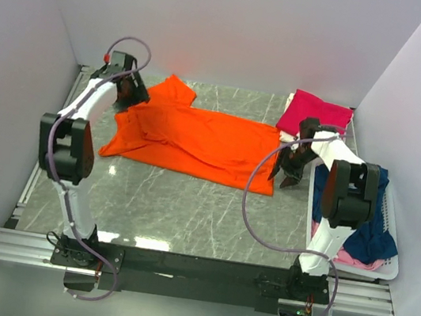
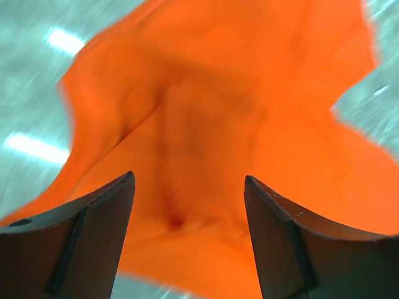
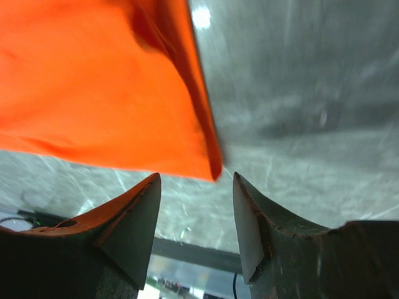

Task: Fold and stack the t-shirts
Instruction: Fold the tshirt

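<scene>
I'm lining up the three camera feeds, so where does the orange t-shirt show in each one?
Top external: orange t-shirt spread across the middle of the table.
Left wrist: it fills most of the picture.
Right wrist: upper left, one corner pointing down.
Shared landmark: the grey marbled table surface around the cloth.

Overhead, wrist close-ups: shared orange t-shirt (image 1: 198, 136)

no legible text, no readable label, brand, number or sign in any view
</scene>
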